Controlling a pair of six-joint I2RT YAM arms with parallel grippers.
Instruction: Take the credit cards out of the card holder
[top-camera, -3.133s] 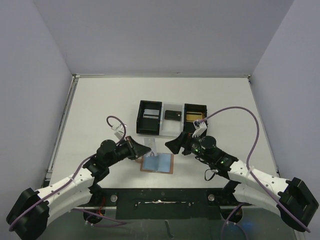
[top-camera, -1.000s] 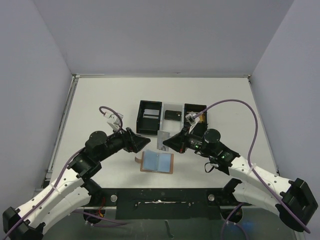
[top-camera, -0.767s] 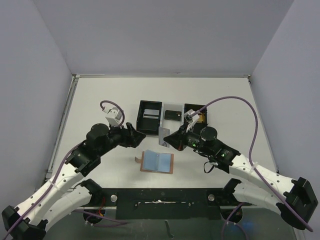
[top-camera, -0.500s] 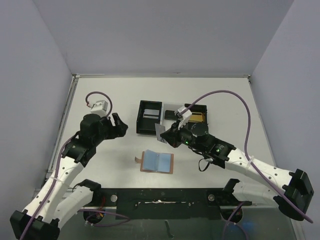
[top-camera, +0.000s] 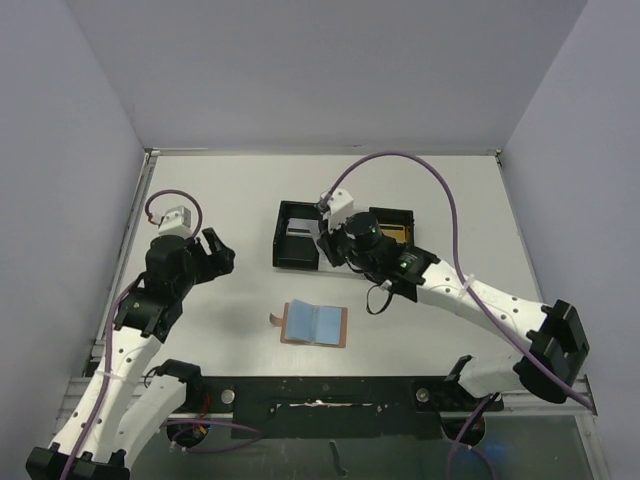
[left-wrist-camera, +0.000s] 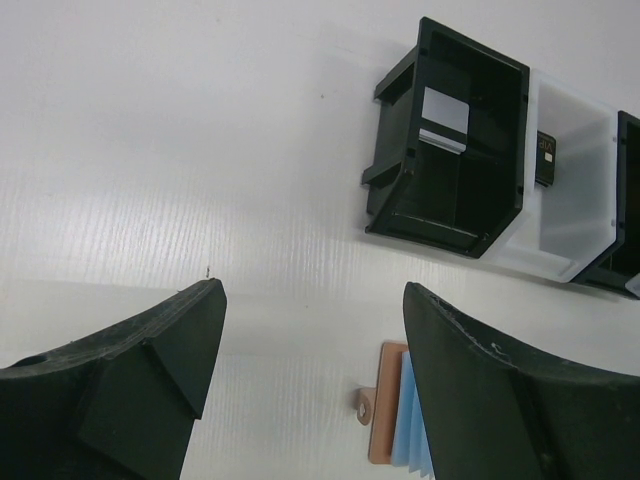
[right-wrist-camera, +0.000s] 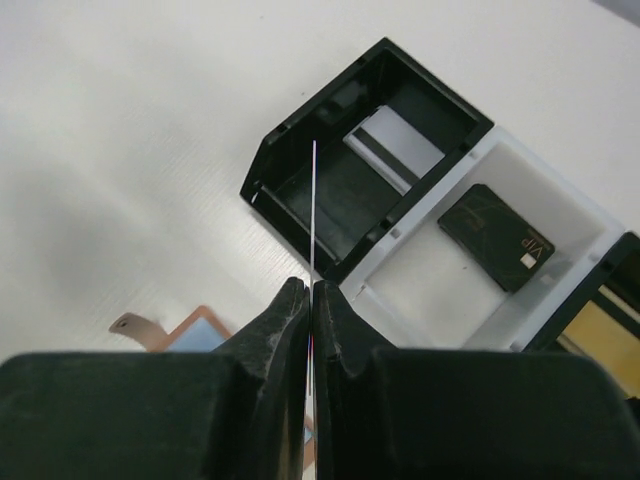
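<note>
Your right end effector (right-wrist-camera: 311, 295) pinches a card (right-wrist-camera: 314, 205) upright at the tray's black compartment (right-wrist-camera: 345, 195), apparently to drop it in; your left end effector (left-wrist-camera: 312, 315) hangs spread.

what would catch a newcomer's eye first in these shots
The right gripper stands out most: it is pinched shut on a thin card, seen edge-on, over the tray. Next comes the card holder, lying open with its blue lining up, on the robot's side of the tray. The left gripper is open and empty off to the left.
</note>
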